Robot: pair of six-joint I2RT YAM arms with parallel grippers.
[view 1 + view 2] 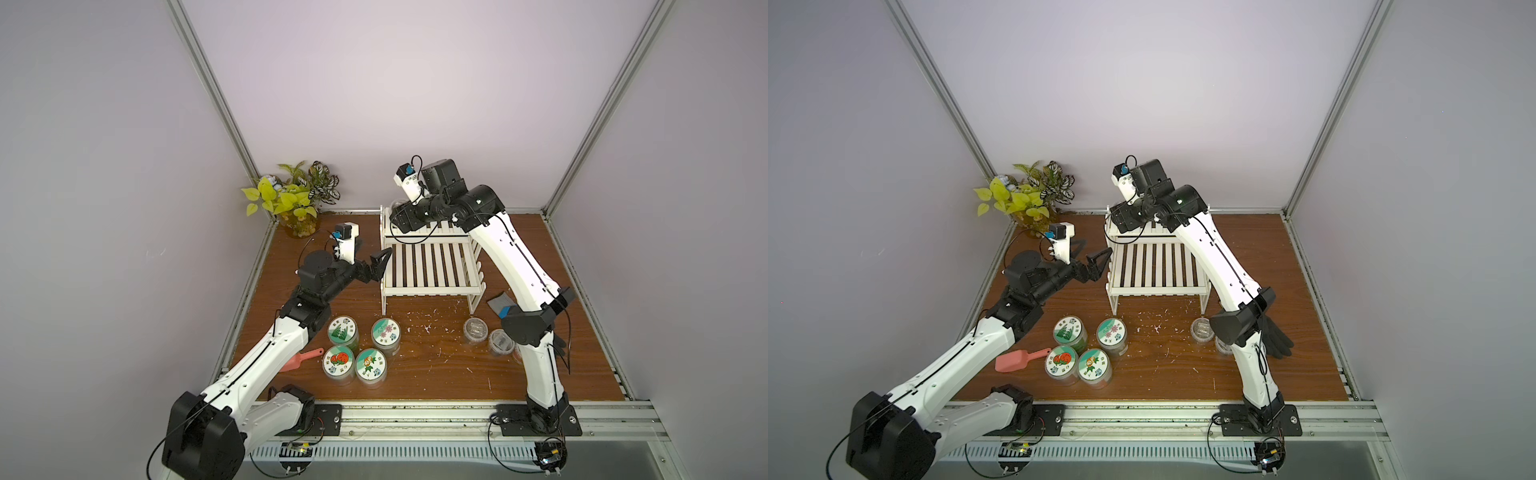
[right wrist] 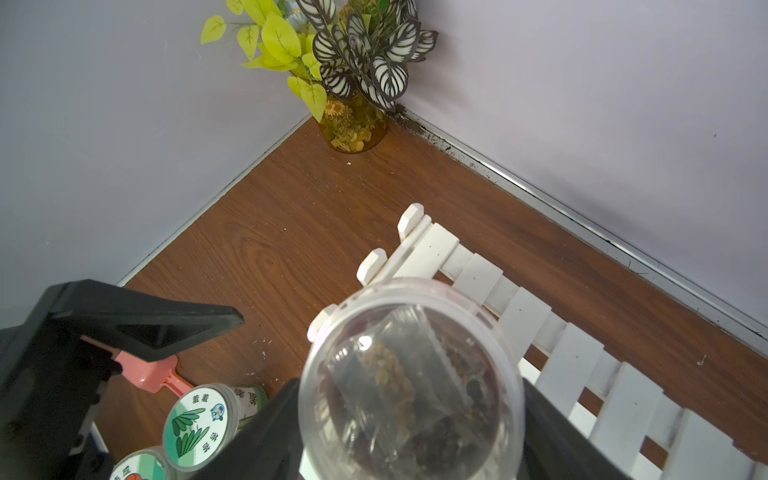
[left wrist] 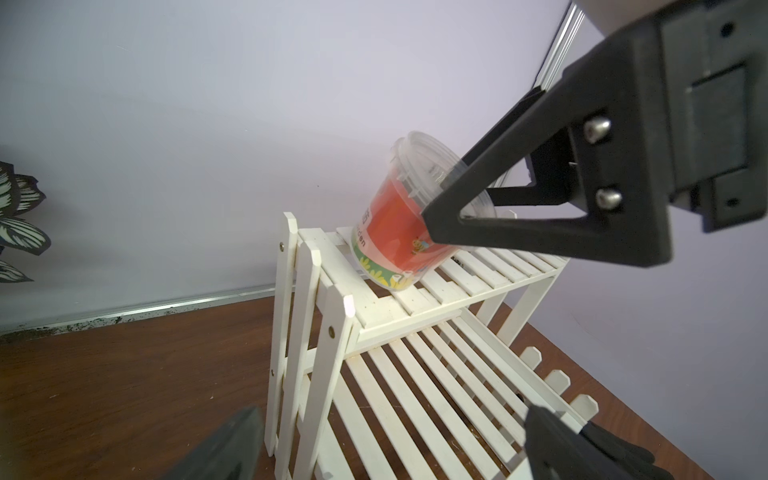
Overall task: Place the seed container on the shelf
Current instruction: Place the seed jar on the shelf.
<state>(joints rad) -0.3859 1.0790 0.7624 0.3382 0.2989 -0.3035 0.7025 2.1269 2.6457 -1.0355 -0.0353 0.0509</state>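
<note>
Left wrist view: one seed container (image 3: 395, 232) tilts on the shelf (image 3: 374, 309) between the right pincer's (image 3: 449, 199) parted jaws; left pincer (image 1: 377, 257) gapes.

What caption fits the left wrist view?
Seed container tilted on the shelf's upper tier, between the right gripper's open jaws.

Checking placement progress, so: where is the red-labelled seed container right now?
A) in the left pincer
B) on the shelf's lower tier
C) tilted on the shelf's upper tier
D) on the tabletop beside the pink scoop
C: the left wrist view shows the seed container tilted, its base edge on the upper slats of the shelf.
</note>
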